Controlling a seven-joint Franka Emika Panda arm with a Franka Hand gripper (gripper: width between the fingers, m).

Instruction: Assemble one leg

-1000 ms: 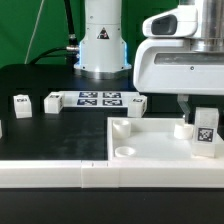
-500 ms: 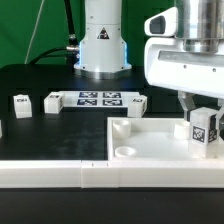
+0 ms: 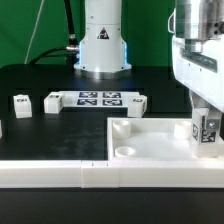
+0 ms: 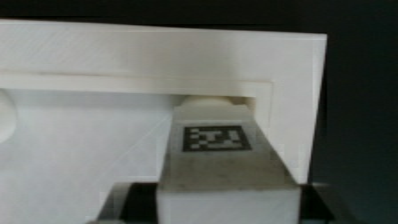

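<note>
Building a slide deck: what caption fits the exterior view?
Gripper holds the tagged leg upright at the white panel's corner.

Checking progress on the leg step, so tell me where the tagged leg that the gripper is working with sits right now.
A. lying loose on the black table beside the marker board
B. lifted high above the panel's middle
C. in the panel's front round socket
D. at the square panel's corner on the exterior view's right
D: the leg stands under the gripper at the right corner of the square panel, tag visible.
</note>
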